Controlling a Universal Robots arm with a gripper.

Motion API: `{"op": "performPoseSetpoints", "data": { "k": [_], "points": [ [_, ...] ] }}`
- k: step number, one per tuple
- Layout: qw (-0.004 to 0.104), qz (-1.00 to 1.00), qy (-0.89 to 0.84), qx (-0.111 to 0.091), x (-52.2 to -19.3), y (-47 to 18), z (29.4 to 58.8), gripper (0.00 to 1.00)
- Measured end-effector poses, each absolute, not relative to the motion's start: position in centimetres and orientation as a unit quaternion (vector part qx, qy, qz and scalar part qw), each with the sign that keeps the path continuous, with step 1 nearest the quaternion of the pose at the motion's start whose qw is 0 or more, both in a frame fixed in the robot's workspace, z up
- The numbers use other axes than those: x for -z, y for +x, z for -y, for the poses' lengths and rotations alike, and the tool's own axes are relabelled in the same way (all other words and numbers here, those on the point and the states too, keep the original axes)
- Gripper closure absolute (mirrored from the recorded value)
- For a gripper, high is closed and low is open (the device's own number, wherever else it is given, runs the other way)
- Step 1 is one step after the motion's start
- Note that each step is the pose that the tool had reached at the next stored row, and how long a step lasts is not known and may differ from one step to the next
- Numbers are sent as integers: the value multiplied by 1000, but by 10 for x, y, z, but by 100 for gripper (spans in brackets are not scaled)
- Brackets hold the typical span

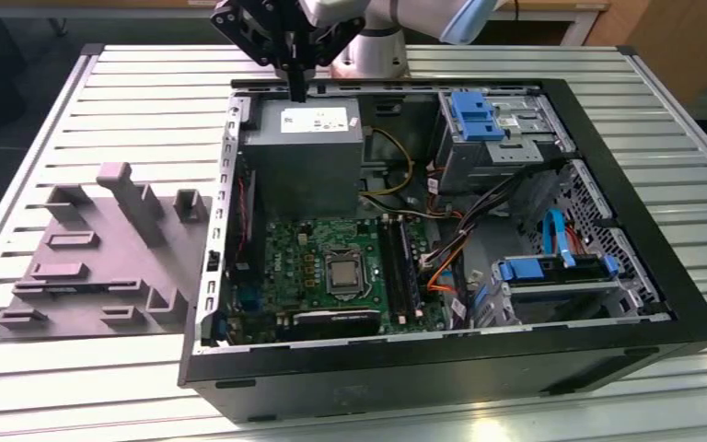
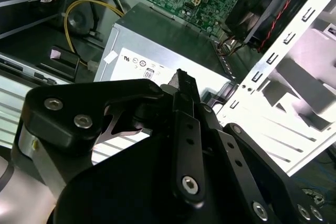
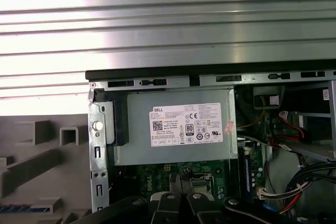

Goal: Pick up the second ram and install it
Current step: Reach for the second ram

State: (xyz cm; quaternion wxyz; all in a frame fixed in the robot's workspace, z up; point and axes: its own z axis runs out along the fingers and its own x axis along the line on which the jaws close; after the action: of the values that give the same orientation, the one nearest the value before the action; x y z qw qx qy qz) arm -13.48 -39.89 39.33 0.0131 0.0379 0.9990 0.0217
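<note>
My gripper (image 1: 295,90) hangs over the far edge of the open computer case (image 1: 648,276), just above the grey power supply (image 1: 305,138). Its dark fingers (image 2: 184,85) point down at the supply's pale label (image 3: 186,125) and look pressed together with nothing between them. The second ram is not to be made out. Long black memory slots (image 1: 398,265) run beside the processor (image 1: 342,272) on the green motherboard (image 1: 292,253), well nearer the camera than the gripper. In the first wrist view the fingertips (image 3: 181,178) show above the motherboard.
A grey plastic fixture block (image 1: 108,249) with upright posts lies on the slatted metal table (image 1: 133,83), at the exterior view's left of the case. Blue drive brackets (image 1: 477,115) and bundles of cables (image 1: 452,249) crowd the case's other side.
</note>
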Motion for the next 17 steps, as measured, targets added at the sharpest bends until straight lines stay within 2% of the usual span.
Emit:
{"op": "performPoseSetpoints", "data": {
  "k": [17],
  "points": [
    [13, -999, 38, -22, -393, -143, 399, 89]
  ]
}}
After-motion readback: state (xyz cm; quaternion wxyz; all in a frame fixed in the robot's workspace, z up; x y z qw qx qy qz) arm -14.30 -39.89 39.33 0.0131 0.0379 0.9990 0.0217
